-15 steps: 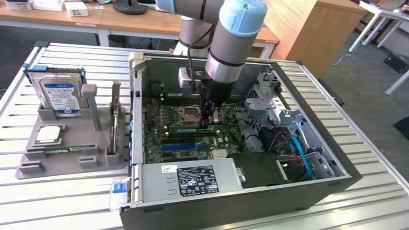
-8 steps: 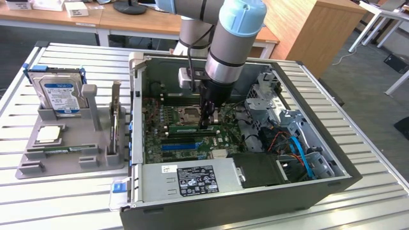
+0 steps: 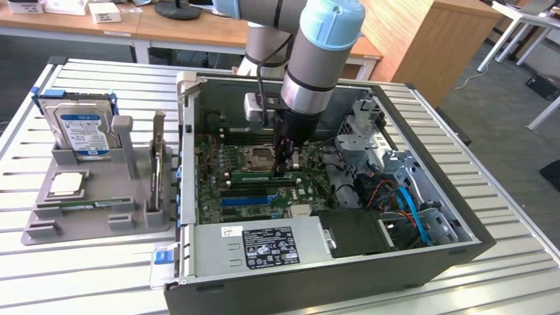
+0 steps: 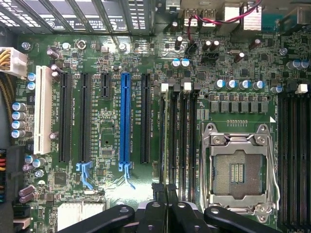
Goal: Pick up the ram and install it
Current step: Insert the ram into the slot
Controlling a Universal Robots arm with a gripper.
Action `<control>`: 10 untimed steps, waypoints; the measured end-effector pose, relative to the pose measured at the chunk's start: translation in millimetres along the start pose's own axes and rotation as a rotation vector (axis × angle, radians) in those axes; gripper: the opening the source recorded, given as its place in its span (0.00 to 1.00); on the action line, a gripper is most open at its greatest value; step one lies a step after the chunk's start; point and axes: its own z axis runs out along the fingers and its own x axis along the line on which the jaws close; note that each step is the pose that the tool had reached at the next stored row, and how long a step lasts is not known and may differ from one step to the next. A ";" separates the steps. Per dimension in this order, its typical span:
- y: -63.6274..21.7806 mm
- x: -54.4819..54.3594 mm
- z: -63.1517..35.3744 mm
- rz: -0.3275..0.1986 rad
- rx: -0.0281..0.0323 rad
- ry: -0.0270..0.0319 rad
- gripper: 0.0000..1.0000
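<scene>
A slatted metal table (image 3: 88, 275) carries an open computer case (image 3: 306, 289) lying on its side, with the motherboard (image 4: 112, 53) facing up. The robot arm (image 3: 319, 59) comes in from the far side and reaches straight down into the case. At the near edge of the case sits the silver power supply (image 3: 262, 246).

On the exterior view's left, right beside the case, a grey tray (image 3: 52, 230) holds a blue-labelled hard drive (image 3: 85, 128) standing upright at its far end. An expansion card (image 3: 157, 170) stands on edge along its right side.

On the board, the empty CPU socket (image 4: 238, 170) lies just beside a bank of black memory slots (image 4: 187, 136), with a long blue slot (image 4: 125, 116) further off.

The gripper (image 3: 282, 172) is clenched on the ram (image 3: 252, 176), which stands on edge at those slots just near of the socket. Whether it is seated cannot be told.

A second green stick (image 3: 83, 205) lies flat in the tray.
</scene>
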 end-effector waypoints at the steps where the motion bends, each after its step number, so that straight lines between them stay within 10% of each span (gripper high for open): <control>1: 0.0 0.0 0.0 -0.002 0.0000 0.0000 0.12; 10: -0.2 0.0 2.5 -0.007 0.0000 0.0002 0.12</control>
